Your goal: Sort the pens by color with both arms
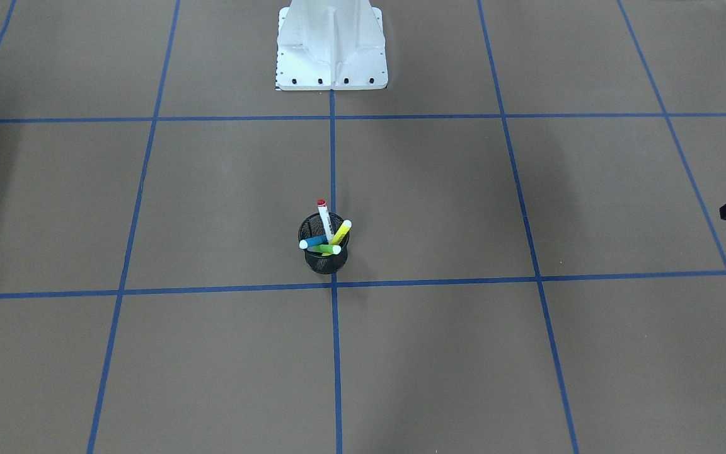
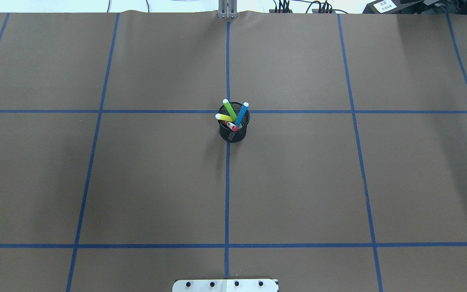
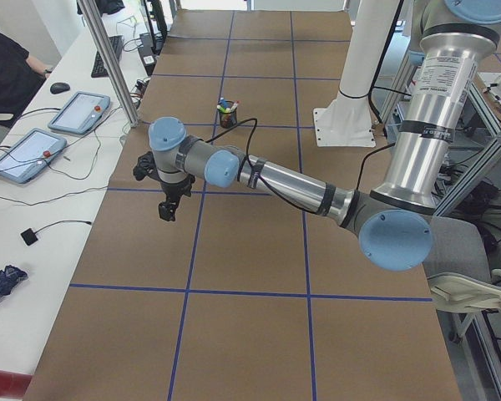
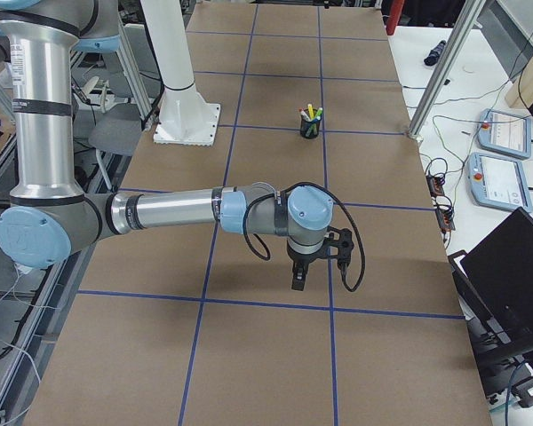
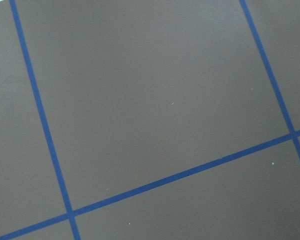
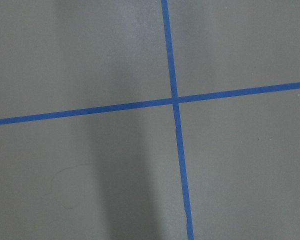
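Blue pen (image 2: 240,114), green pen (image 2: 229,108), yellow pen (image 2: 223,117) and red-tipped white pen (image 2: 231,126) lean fanned in a black mesh cup (image 2: 233,136) at the centre of the table (image 2: 136,182); likely light, stiff and smooth, they are best pinched on the upper barrel. Left gripper (image 3: 165,209) and right gripper (image 4: 298,277) hang far off, seemingly empty; both are fully open.
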Available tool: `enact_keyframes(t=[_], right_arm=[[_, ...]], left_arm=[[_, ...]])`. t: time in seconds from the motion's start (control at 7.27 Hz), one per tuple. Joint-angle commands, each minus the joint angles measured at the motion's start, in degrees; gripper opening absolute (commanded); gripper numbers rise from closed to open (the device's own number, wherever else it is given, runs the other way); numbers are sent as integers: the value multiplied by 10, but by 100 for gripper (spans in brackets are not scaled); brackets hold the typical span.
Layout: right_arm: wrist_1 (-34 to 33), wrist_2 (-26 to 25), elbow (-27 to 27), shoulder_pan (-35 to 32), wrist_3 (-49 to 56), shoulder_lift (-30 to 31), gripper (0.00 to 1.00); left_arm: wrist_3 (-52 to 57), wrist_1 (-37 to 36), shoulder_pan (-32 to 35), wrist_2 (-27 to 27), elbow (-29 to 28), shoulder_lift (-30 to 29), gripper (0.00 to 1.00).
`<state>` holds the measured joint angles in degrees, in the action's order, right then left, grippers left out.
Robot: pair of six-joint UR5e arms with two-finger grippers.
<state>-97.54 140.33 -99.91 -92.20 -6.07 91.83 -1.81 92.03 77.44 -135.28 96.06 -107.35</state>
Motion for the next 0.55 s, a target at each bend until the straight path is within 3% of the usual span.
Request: enact_keyframes(t=[0.0,0.28,0.41], right_arm=[[1,16,1,-1,-2,0,100],[-2,17,-2,0,-3,-4,100],[-3,18,-2,-1,-3,-4,100]], left_arm=[[-3,-1,-69,0,26,-36,99],[-41,-2,-140,0,43,-99,99],[-124,-1,-204,17,36,-147,99]])
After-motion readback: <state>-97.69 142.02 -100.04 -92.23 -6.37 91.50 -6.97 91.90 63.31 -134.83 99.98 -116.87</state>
